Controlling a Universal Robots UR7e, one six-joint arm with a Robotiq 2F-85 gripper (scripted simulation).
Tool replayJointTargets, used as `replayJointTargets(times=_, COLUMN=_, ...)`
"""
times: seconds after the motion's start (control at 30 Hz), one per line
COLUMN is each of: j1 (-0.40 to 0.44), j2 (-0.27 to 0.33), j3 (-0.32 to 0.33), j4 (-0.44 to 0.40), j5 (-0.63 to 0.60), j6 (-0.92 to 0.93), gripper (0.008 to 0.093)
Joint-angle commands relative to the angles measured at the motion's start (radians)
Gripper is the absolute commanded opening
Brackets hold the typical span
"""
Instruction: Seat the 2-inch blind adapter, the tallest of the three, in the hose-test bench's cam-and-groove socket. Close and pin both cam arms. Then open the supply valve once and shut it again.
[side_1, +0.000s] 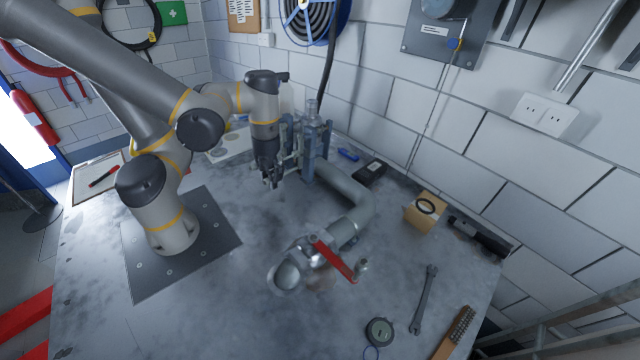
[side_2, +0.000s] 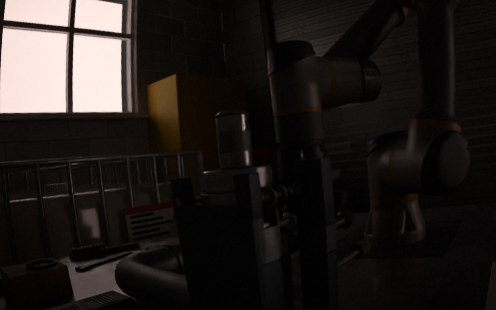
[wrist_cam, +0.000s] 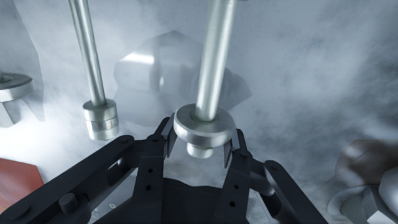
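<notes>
A steel locking pin (wrist_cam: 203, 127) with a round flanged head sits between the fingers of my gripper (wrist_cam: 197, 144), which is open and holds nothing. A second pin (wrist_cam: 99, 116) stands to its left in the wrist camera. My gripper (side_1: 272, 177) hangs at the near side of the blue cam-and-groove socket (side_1: 305, 145), whose cam arms stand upright against it. The tall blind adapter (side_1: 311, 112) rises from the socket's top. A grey pipe runs from the socket to the supply valve (side_1: 312, 252), whose red lever (side_1: 334, 261) points toward the bench's front right.
Behind the socket is a tiled wall with a hose reel (side_1: 312, 17). A black box (side_1: 369, 171), a cardboard box with an O-ring (side_1: 425, 210), a spanner (side_1: 422, 300), a wire brush (side_1: 452, 332) and a gauge (side_1: 379, 332) lie to the right.
</notes>
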Motion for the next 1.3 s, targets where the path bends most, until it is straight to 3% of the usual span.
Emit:
replayJointTargets(times=0.0, j1=0.0, j2=0.0, j3=0.0, j4=0.0, j5=0.0, j6=0.0, gripper=0.052)
replayJointTargets(times=0.2, j1=0.0, j2=-0.009, j3=-0.006, j4=0.014, j5=0.0, j6=0.0, gripper=0.052)
replayJointTargets(times=0.53, j1=0.0, j2=-0.12, j3=-0.104, j4=0.221, j5=0.0, j6=0.0, gripper=0.052)
replayJointTargets(times=0.83, j1=0.0, j2=-0.137, j3=-0.126, j4=0.262, j5=0.0, j6=0.0, gripper=0.052)
replayJointTargets(times=1.27, j1=0.0, j2=-0.209, j3=-0.28, j4=0.488, j5=0.0, j6=0.0, gripper=0.052)
